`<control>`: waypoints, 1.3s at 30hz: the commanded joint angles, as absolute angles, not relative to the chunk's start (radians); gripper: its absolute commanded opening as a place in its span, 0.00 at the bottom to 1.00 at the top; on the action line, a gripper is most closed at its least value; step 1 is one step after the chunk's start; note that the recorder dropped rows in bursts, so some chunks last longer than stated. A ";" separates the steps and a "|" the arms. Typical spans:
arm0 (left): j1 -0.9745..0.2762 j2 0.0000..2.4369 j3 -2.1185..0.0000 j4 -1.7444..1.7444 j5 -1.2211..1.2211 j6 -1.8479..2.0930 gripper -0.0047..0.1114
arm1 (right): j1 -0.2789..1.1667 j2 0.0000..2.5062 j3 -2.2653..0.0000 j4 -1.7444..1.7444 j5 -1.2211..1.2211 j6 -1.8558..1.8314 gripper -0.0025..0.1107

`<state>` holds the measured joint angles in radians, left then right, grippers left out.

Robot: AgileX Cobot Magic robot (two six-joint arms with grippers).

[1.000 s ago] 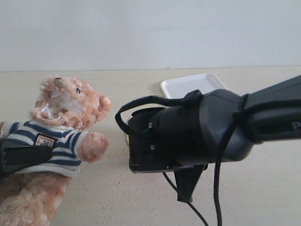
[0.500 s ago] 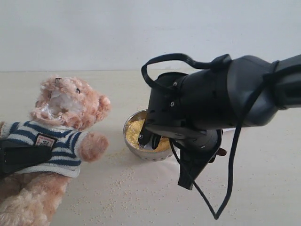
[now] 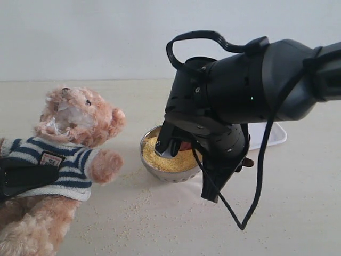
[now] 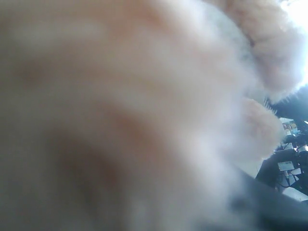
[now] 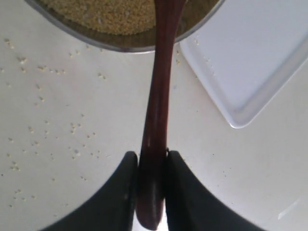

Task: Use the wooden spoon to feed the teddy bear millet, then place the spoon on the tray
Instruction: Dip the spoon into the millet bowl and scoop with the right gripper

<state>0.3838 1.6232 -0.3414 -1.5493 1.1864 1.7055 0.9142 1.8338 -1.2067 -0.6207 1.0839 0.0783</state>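
Wooden spoon [image 5: 156,110] is clenched by its handle in the right gripper [image 5: 151,161], its head over the millet [image 3: 160,158] in the bowl [image 3: 170,175]. Left of the bowl, the teddy bear [image 3: 74,122] is clamped by the left gripper [image 3: 32,178]. Millet may be spilled if the handle twists.

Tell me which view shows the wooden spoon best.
Right wrist view: the wooden spoon, handle clamped in the right gripper, runs to the millet in the bowl. Exterior view shows only a reddish sliver behind the arm. Left wrist view shows none, just blurred teddy bear fur.
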 commanded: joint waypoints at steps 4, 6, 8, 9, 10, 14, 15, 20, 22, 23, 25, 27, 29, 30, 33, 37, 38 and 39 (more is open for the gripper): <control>0.386 1.622 -0.350 -1.564 1.221 1.712 0.08 | 0.918 1.828 -1.215 -0.730 1.082 0.041 0.03; 0.386 1.622 -0.350 -1.564 1.221 1.712 0.08 | 0.918 1.828 -1.215 -0.752 1.077 0.041 0.03; 0.386 1.622 -0.350 -1.564 1.221 1.712 0.08 | 0.918 1.828 -1.215 -0.769 1.077 0.041 0.03; 0.386 1.622 -0.350 -1.564 1.221 1.712 0.08 | 0.918 1.828 -1.215 -0.777 1.077 0.041 0.03; 0.386 1.622 -0.350 -1.564 1.221 1.712 0.08 | 0.918 1.828 -1.215 -0.782 1.077 0.041 0.03; 0.386 1.622 -0.350 -1.564 1.221 1.712 0.08 | 0.918 1.828 -1.215 -0.807 1.074 0.041 0.03; 0.386 1.622 -0.350 -1.564 1.221 1.712 0.08 | 0.918 1.828 -1.215 -0.807 1.071 0.041 0.03; 0.386 1.622 -0.350 -1.564 1.221 1.712 0.08 | 0.918 1.828 -1.215 -0.841 1.058 0.034 0.03; 0.386 1.622 -0.350 -1.564 1.221 1.712 0.08 | 0.918 1.840 -1.215 -0.851 1.061 0.034 0.03; 0.386 1.622 -0.350 -1.564 1.221 1.712 0.08 | 0.921 1.851 -1.215 -0.861 1.067 0.032 0.03; 0.386 1.622 -0.350 -1.564 1.221 1.712 0.08 | 0.932 1.876 -1.215 -0.882 1.083 0.028 0.03; 0.386 1.622 -0.350 -1.564 1.221 1.712 0.08 | 0.948 1.903 -1.215 -0.898 1.099 0.023 0.03; 0.386 1.622 -0.350 -1.564 1.221 1.712 0.08 | 0.960 1.924 -1.215 -0.900 1.097 0.020 0.03; 0.386 1.622 -0.350 -1.564 1.221 1.712 0.08 | 0.963 1.931 -1.215 -0.900 1.093 0.016 0.03; 0.386 1.622 -0.350 -1.564 1.221 1.712 0.08 | 0.963 1.943 -1.215 -0.900 1.081 0.012 0.03; 0.386 1.622 -0.350 -1.564 1.221 1.712 0.08 | 0.968 1.943 -1.215 -0.903 1.077 0.010 0.03; 0.386 1.622 -0.350 -1.564 1.221 1.712 0.08 | 0.969 1.943 -1.215 -0.901 1.079 0.012 0.03; 0.386 1.622 -0.350 -1.564 1.221 1.712 0.08 | 0.970 1.943 -1.215 -0.901 1.079 0.017 0.03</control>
